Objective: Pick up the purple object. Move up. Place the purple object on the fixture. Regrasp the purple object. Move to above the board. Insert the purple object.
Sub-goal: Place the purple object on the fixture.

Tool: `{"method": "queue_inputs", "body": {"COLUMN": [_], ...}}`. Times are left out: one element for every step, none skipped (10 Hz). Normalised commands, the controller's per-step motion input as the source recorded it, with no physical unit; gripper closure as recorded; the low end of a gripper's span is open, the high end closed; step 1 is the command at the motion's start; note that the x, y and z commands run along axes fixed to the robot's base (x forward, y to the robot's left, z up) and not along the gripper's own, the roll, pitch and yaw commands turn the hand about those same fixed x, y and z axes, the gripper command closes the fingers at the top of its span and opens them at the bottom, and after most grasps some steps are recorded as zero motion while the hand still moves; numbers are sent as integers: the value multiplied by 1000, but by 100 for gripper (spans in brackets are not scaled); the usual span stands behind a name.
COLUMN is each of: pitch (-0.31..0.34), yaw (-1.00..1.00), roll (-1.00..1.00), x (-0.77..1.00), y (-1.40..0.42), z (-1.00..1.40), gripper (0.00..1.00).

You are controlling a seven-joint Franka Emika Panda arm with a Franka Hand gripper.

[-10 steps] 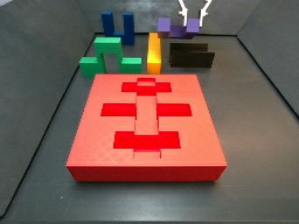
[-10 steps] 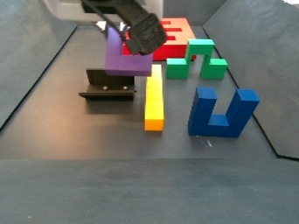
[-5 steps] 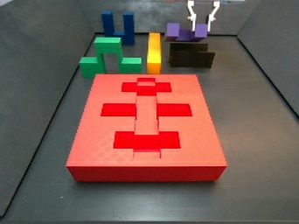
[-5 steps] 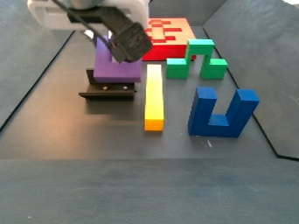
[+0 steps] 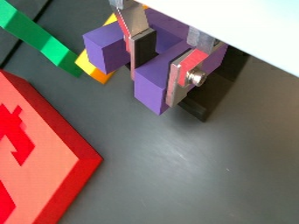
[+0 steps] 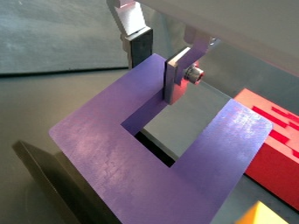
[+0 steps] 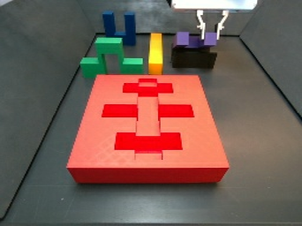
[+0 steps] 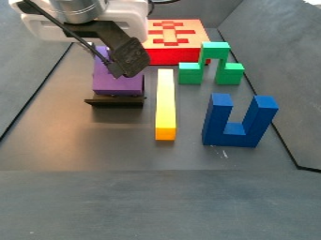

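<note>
The purple object (image 7: 186,41) is a dark purple U-shaped block held just above the black fixture (image 7: 195,60) at the far right of the floor. It also shows in a side view (image 8: 119,82) above the fixture (image 8: 113,100). My gripper (image 7: 210,37) (image 8: 120,66) comes down from above and is shut on one prong. In both wrist views the silver fingers (image 5: 184,74) (image 6: 177,74) straddle that prong of the purple object (image 5: 152,87) (image 6: 128,149). The red board (image 7: 147,124) lies nearer the front.
A yellow bar (image 7: 154,53) lies just beside the fixture. A green arch block (image 7: 109,55) and a blue two-pronged block (image 7: 117,24) stand further left. Grey walls close in the floor. In a wrist view the board's corner (image 5: 35,162) is close.
My gripper has come down with the purple object, which hung above the fixture before and is still being lowered towards it.
</note>
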Motion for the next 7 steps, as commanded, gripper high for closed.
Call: {"method": "queue_inputs", "body": {"pitch": [-37, -109, -206, -131, -109, -63, -9], "yaw": [0, 0, 0, 0, 0, -49, -117], "roll": [-177, -151, -169, -169, -251, -160, -54], "x": [537, 340, 171, 120, 31, 0, -11], "y": [0, 14, 31, 31, 100, 163, 160], "z": [-69, -126, -220, -137, -31, -37, -26], "gripper": [100, 100, 100, 100, 100, 100, 100]}}
